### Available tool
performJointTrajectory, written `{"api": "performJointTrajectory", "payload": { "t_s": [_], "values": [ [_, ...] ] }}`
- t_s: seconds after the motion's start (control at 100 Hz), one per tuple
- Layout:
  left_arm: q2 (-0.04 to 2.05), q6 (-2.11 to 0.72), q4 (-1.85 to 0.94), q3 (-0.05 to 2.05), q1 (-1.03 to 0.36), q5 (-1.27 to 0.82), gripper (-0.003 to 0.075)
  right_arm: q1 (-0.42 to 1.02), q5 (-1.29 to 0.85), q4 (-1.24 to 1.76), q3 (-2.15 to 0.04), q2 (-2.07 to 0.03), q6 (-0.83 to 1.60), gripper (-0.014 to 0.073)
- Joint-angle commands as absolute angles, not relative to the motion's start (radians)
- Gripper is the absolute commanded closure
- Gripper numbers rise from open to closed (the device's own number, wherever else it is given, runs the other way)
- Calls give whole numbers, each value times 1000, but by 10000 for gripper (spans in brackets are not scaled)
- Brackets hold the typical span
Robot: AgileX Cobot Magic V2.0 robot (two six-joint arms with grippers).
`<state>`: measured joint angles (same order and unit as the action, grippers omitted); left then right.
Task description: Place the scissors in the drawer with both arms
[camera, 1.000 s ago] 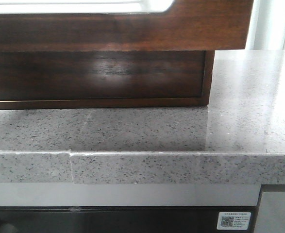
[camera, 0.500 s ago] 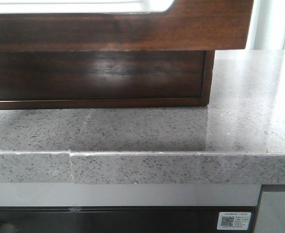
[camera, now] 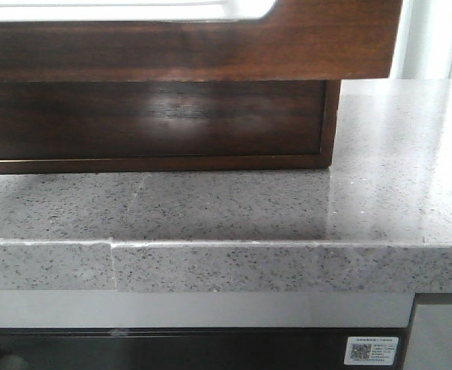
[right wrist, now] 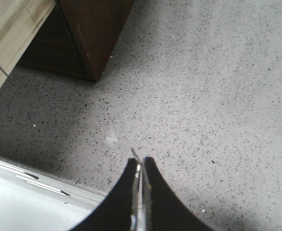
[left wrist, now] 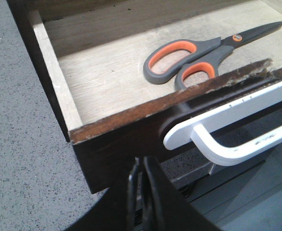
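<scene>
The scissors [left wrist: 198,55], with grey and orange handles and dark blades, lie flat on the pale wooden floor inside the open drawer [left wrist: 116,139]. The drawer front is dark brown and glossy, with a white handle [left wrist: 227,130] in its cut-out. In the front view the drawer [camera: 210,46] stands pulled out over the counter. My left gripper [left wrist: 141,168] is shut and empty, just in front of the drawer front's corner. My right gripper [right wrist: 139,166] is shut and empty over the bare counter, away from the drawer. Neither gripper shows in the front view.
The dark wooden cabinet [camera: 156,123] stands on the grey speckled countertop [camera: 287,208]; its corner [right wrist: 97,29] shows in the right wrist view beside a pale wooden board [right wrist: 11,29]. The counter's front edge [right wrist: 40,180] runs close to my right gripper. A QR sticker [camera: 372,351] sits below the counter.
</scene>
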<state>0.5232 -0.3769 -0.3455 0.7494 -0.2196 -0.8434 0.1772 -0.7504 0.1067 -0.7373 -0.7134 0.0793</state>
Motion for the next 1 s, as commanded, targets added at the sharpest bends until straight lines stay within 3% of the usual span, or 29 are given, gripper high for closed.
{"api": "performJointTrajectory", "payload": {
  "t_s": [0.0, 0.32, 0.44, 0.69, 0.86, 0.99],
  "values": [
    [514, -373, -378, 766, -226, -760, 741, 171, -693, 109, -761, -711, 79, 662],
    [185, -373, -242, 550, -114, -678, 741, 171, -693, 109, -761, -711, 79, 662],
    [121, -354, -240, 411, -87, -540, 741, 171, -693, 109, -761, -711, 79, 662],
    [-17, -50, -43, 133, -83, -210, 741, 171, -693, 109, -761, -711, 79, 662],
    [-36, -44, -45, -39, -83, 94, 741, 171, -693, 109, -761, -711, 79, 662],
    [-36, -44, -54, -32, -83, 55, 741, 171, -693, 109, -761, -712, 79, 662]
  ]
}}
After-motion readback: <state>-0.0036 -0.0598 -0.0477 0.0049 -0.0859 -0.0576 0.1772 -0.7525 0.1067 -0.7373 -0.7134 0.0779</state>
